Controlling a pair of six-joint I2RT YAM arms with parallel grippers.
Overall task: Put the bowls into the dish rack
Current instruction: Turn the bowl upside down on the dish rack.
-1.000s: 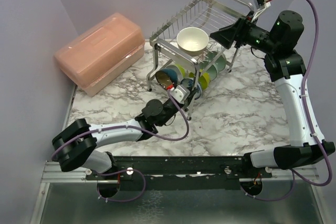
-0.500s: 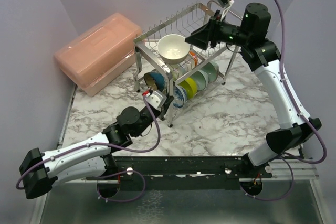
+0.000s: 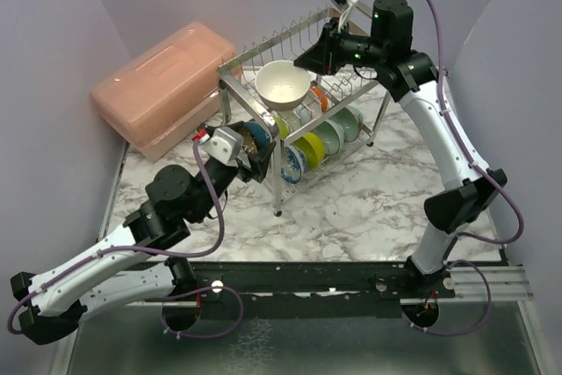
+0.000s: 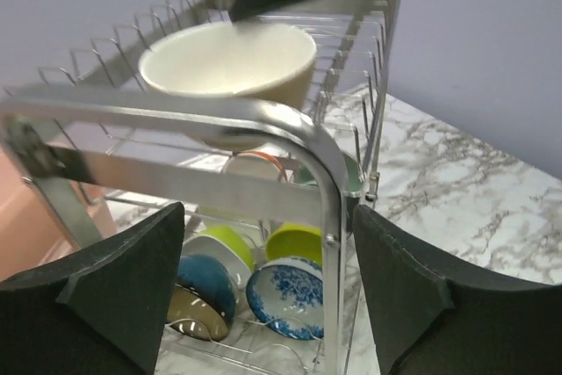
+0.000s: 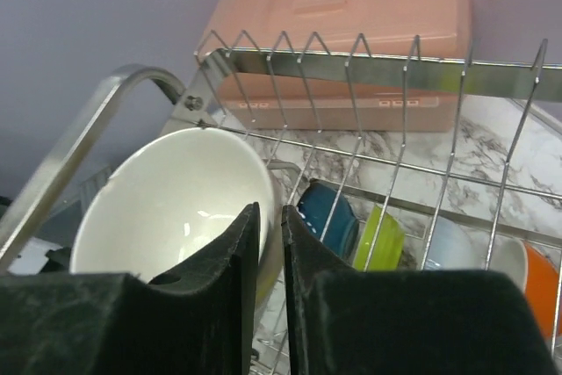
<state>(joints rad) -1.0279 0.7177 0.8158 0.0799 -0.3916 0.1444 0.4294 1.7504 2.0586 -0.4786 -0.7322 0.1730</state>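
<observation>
The right gripper (image 5: 269,210) was squeezed down to a thin slit at the rim of the cream bowl (image 5: 167,208). To us it looked like a pinch on that glossy wall. The bowl sat mouth-up on the top tier of the dish rack (image 4: 263,120).

The left gripper (image 4: 268,217) hung spread wide at the rack's near end, its fingers either side of the thick chrome tube, gripping nothing.

On the rack's lower shelf, bowls stood on edge: a teal bowl (image 4: 206,278), a lime bowl (image 4: 294,239) and a blue-and-white patterned bowl (image 4: 285,296).

Every bowl we could see was already in the rack, so we judged the loading nearly done, with only the cream one left to seat. That meant smooth glazed ceramic against thin, shiny steel wire, slippery stuff. To the left of the rack stood the pink plastic box (image 5: 351,32).
</observation>
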